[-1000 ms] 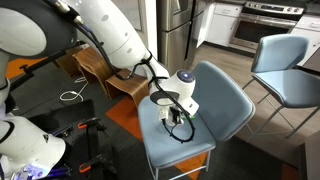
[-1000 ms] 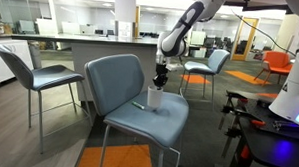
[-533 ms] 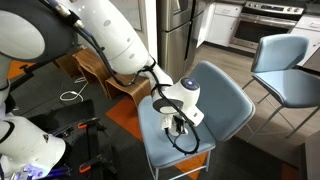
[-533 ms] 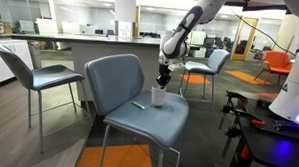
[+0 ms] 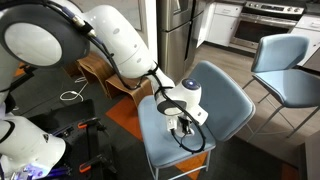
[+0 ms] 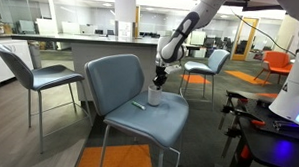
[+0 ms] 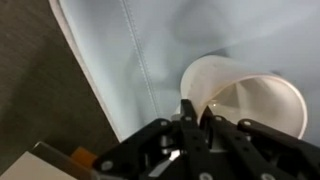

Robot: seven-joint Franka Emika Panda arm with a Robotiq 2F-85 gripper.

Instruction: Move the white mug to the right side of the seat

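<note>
1. In the wrist view the gripper (image 7: 195, 118) sits at the near rim of the white mug (image 7: 250, 100); its dark fingers (image 7: 187, 112) stand close together at the wall of the cup; whether they are clamped on it I cannot tell.
2. In an exterior view the gripper (image 6: 159, 84) points straight down, just above the white mug (image 6: 155, 96); the mug stands upright on the seat (image 6: 148, 121), on the part under the arm.
3. A thin green-and-white stick (image 6: 137, 105) lies on the cushion near the mug, apart from it.
4. The white arm (image 5: 125, 45) reaches down over the seat (image 5: 160, 152); its wrist hides the mug there.
5. A second blue-grey chair (image 5: 285, 60) stands well apart.
</note>
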